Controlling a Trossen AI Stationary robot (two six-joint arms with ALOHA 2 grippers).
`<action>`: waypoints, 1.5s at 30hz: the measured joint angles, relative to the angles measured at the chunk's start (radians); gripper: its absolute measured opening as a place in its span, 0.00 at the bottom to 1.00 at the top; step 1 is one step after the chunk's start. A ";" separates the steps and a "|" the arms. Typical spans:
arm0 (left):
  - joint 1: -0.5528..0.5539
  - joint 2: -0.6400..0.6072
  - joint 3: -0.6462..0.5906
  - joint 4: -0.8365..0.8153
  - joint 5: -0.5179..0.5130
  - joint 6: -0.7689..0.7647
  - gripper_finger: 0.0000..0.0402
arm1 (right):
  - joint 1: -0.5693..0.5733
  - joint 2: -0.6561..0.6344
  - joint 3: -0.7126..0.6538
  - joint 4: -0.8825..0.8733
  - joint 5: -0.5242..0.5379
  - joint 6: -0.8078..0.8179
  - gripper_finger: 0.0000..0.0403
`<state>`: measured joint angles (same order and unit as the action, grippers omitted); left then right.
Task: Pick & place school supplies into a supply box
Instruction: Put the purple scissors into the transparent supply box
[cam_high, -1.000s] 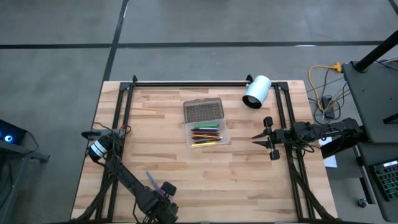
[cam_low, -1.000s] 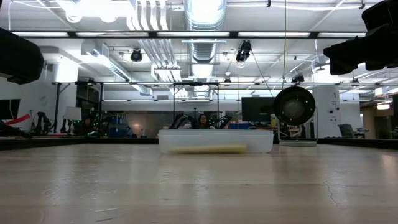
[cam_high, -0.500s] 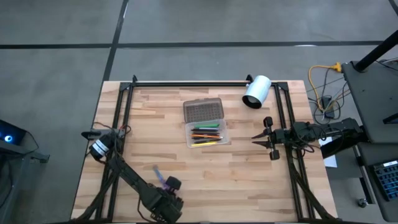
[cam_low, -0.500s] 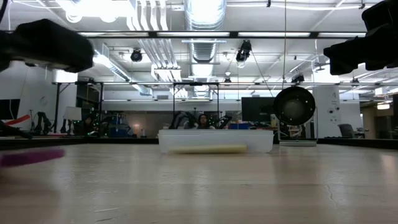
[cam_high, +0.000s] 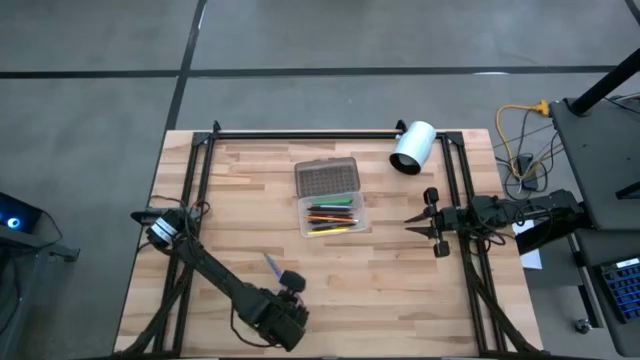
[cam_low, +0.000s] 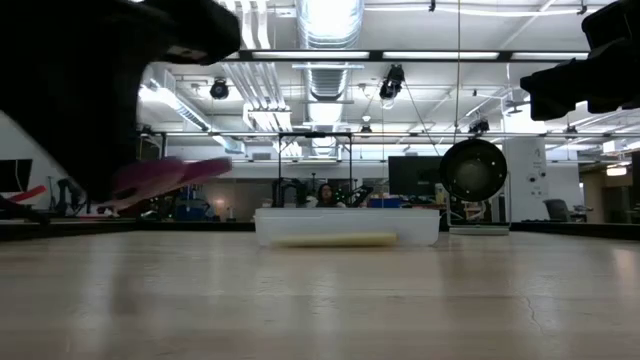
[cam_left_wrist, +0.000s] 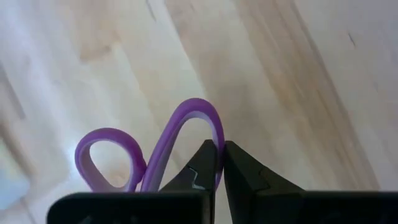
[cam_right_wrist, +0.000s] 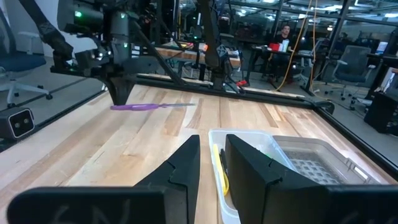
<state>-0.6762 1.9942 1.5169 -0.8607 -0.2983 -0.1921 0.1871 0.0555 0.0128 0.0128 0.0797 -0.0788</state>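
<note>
Carrying the purple scissors (cam_left_wrist: 149, 155) toward the supply box (cam_high: 331, 212), last item as far as I can see.

Left hand (cam_high: 288, 288) is clamped tight on one of the scissor handle loops, and the scissors are up off the tabletop (cam_high: 400, 290), sticking out ahead of the fingertips with the blades aimed off to the left of the box. The box sits well ahead of that hand, lid (cam_high: 327, 178) flipped back, and there's already a bunch of pens and pencils (cam_high: 331, 214) lying in the clear half. I can't spot any other loose supplies out on the wood, so my guess is it's just this drop left. Right hand (cam_high: 420, 226) is parked just beside the box, fingers a little apart, holding nothing. White cylinder (cam_high: 412, 147) stays where it is.
</note>
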 joint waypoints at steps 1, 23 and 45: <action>0.009 0.000 0.007 -0.001 -0.006 0.013 0.00 | 0.000 0.000 0.000 0.000 0.000 0.000 0.17; 0.257 -0.002 0.089 0.026 -0.129 0.242 0.00 | 0.000 0.000 0.000 0.000 0.000 0.000 0.17; 0.401 0.015 0.089 0.263 -0.156 0.426 0.00 | 0.000 0.000 0.000 0.000 0.000 0.000 0.17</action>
<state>-0.2756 2.0088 1.6058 -0.5974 -0.4545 0.2342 0.1872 0.0551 0.0131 0.0125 0.0799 -0.0788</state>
